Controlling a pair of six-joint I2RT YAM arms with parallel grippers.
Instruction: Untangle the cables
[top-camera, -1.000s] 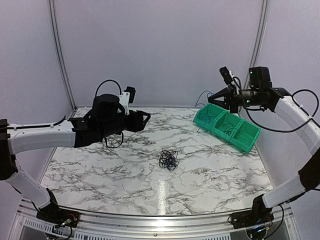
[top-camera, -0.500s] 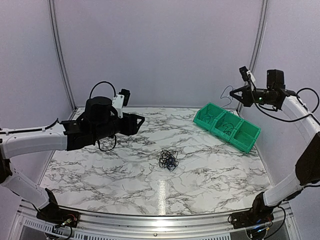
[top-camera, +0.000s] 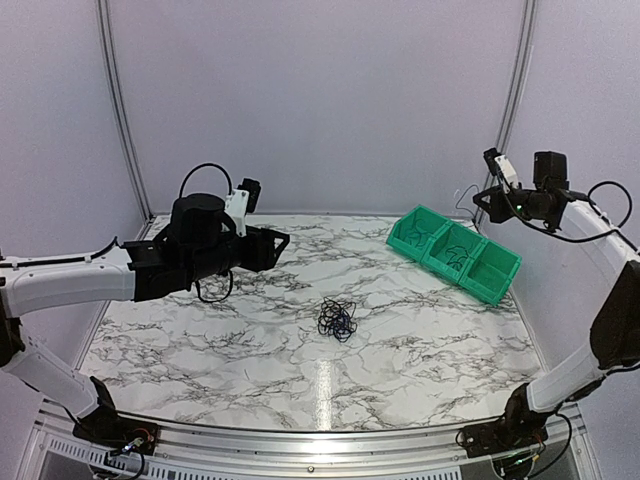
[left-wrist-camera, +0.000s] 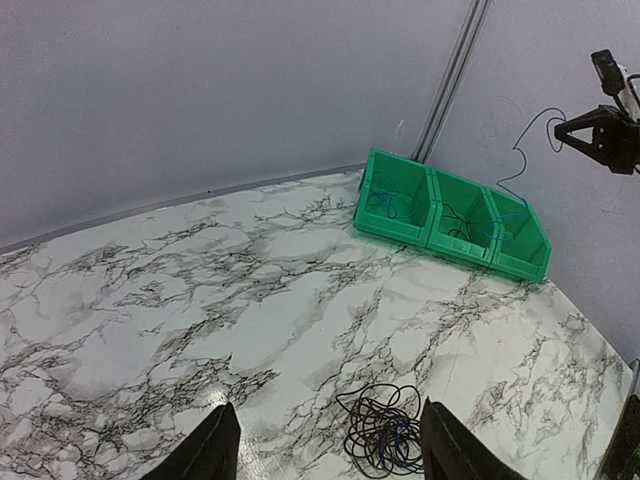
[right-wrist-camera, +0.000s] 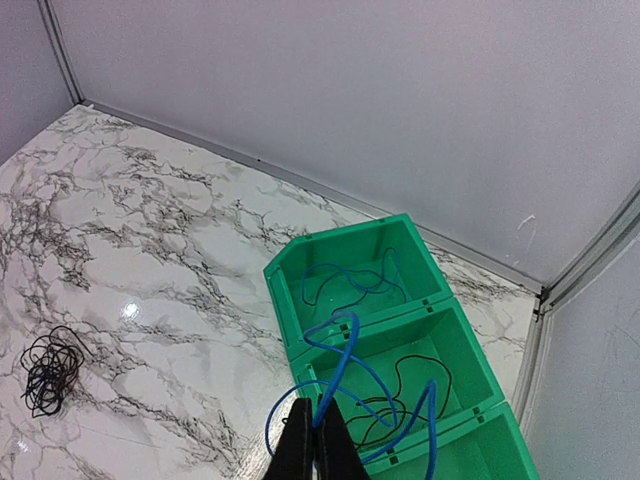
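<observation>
The cables (top-camera: 337, 319) lie as one small dark wad with a touch of blue near the middle of the marbled worktop (top-camera: 200, 330), touching neither arm. The left gripper (top-camera: 283, 241) hangs above the worktop's far left part, pointing right, well apart from the wad. A green bin (top-camera: 455, 253) with three compartments sits at the far right corner. The right gripper (top-camera: 478, 203) is raised above the bin's right end, and a thin wire (top-camera: 463, 192) loops from its tip.
</observation>
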